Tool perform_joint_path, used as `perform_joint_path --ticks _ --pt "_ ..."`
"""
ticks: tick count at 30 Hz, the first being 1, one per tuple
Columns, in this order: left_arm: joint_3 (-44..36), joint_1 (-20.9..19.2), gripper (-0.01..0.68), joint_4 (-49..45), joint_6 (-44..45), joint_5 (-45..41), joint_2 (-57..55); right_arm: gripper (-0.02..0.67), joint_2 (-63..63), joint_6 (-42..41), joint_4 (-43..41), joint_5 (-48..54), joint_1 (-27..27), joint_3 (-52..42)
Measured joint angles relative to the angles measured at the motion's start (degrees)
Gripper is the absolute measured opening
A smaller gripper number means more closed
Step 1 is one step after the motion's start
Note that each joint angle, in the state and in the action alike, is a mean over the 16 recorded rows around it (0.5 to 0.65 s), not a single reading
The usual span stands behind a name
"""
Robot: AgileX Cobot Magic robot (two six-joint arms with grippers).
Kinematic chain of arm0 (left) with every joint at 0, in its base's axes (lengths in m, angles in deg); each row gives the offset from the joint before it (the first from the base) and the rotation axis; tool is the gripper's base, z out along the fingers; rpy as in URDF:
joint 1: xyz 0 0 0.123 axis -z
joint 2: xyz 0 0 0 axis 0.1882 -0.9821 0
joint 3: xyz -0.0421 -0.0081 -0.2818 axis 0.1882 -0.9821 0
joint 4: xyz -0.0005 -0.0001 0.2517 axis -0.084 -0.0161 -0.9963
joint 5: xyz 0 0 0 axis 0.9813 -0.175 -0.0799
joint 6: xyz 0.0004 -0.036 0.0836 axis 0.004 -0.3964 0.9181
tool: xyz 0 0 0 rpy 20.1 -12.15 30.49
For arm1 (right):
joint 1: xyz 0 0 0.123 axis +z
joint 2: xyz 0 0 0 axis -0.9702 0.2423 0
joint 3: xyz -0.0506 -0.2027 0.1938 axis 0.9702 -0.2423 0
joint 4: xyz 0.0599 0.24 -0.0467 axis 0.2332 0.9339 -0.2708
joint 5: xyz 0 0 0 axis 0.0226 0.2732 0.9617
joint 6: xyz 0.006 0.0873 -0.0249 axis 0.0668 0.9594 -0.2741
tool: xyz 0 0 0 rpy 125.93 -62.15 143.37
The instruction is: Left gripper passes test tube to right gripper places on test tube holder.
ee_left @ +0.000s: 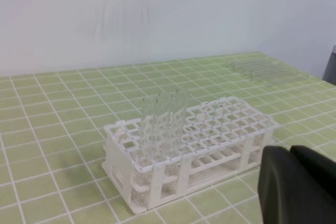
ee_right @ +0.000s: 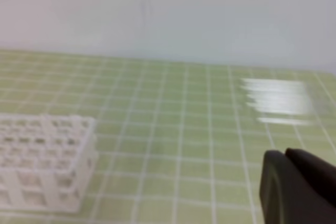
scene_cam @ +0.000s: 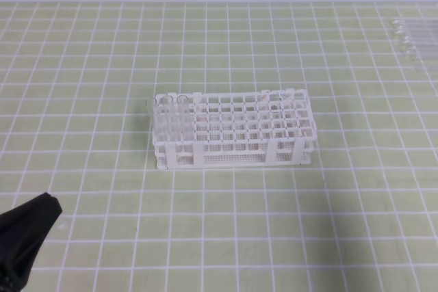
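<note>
The white test tube holder [scene_cam: 233, 158] stands mid-table, also seen in the left wrist view [ee_left: 210, 163] and at the right wrist view's lower left [ee_right: 47, 182]. Three clear tubes [ee_left: 163, 124] stand upright in its left end [scene_cam: 174, 104]. I see no single test tube lying apart, and neither gripper holds one. My left gripper [scene_cam: 49, 204] sits at the near left, its black fingers [ee_left: 273, 182] pressed together and empty. My right gripper [ee_right: 285, 154] shows only in its wrist view, fingers together, far right of the holder.
A group of several clear tubes [scene_cam: 414, 35] lies flat at the far right of the green gridded mat, seen beyond the holder in the left wrist view [ee_left: 262, 69] and blurred in the right wrist view [ee_right: 275, 100]. A pale wall backs the table.
</note>
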Motion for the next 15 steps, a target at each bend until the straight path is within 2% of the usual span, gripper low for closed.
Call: perform_joint_path --ticks 8,15 --pt "0.0 0.0 -0.001 0.5 0.0 0.2 0.1 -0.018 -12.9 0.0 1.2 6.2 -5.8 -9.1" --pt "0.0 0.0 -0.001 0.5 0.0 0.2 0.1 -0.018 -19.9 0.2 2.1 7.5 -7.3 -14.3"
